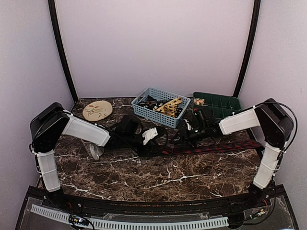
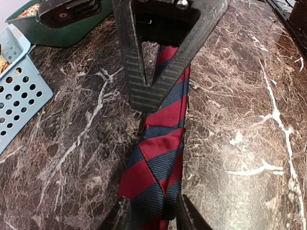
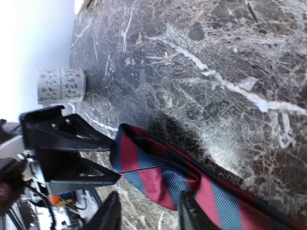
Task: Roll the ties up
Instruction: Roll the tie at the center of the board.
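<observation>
The red-striped tie (image 2: 158, 158) seems only at its first fold; our right gripper (image 3: 146, 211) stands open, whether the left gripper (image 2: 148, 215) grips we cannot tell, so next we pinch and turn that fold.

left gripper (image 2: 153, 207), right gripper (image 3: 149, 197) seemingly ajar

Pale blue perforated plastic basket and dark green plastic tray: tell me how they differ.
The pale blue perforated plastic basket has holed walls; the dark green plastic tray has solid ones with inner dividers. The basket is heaped, a tan-gold tie on top; the tray looks largely bare. Both sit side by side at the marble table's far edge.
</observation>
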`<state>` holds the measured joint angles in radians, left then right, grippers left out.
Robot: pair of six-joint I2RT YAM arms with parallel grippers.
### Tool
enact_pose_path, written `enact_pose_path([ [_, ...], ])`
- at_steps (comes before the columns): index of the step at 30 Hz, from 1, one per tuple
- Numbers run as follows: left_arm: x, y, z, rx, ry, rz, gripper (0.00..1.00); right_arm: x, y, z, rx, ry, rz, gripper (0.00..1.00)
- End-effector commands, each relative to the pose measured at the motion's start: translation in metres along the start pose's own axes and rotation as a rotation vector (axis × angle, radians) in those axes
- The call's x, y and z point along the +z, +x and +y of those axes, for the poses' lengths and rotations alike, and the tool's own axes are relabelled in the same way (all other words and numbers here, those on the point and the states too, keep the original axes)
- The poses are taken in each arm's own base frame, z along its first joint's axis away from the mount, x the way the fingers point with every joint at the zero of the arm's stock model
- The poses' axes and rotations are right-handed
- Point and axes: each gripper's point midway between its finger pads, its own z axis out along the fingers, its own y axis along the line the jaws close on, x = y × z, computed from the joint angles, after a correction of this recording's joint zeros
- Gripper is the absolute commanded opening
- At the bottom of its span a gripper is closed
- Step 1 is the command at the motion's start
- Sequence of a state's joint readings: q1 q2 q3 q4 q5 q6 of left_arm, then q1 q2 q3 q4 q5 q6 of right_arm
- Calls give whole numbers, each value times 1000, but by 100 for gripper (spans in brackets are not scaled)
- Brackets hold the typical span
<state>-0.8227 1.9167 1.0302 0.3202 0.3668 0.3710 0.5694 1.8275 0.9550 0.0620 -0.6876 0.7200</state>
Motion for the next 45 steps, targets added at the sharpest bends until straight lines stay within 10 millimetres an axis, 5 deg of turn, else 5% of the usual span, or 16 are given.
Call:
enact_pose_path([
  [1,0,-5,-1,-11,26,-13,31,-6,4,10,32,-73,9,46],
  [8,5,-6,-5,-5,50,-13,22,3,15,0,101,-100,51,60],
  [18,13,-5,-8,5,62,-6,11,16,8,-2,128,-140,56,60],
  [30,32,-14,-21,17,112,-12,5,23,4,5,120,-163,65,53],
  [36,35,-8,-19,19,98,13,5,28,9,-8,127,-134,69,34],
  [41,18,-20,-6,2,34,-25,24,33,17,-28,132,-96,70,5],
  [45,0,-28,-2,-8,30,-55,48,32,19,-33,135,-103,57,0],
])
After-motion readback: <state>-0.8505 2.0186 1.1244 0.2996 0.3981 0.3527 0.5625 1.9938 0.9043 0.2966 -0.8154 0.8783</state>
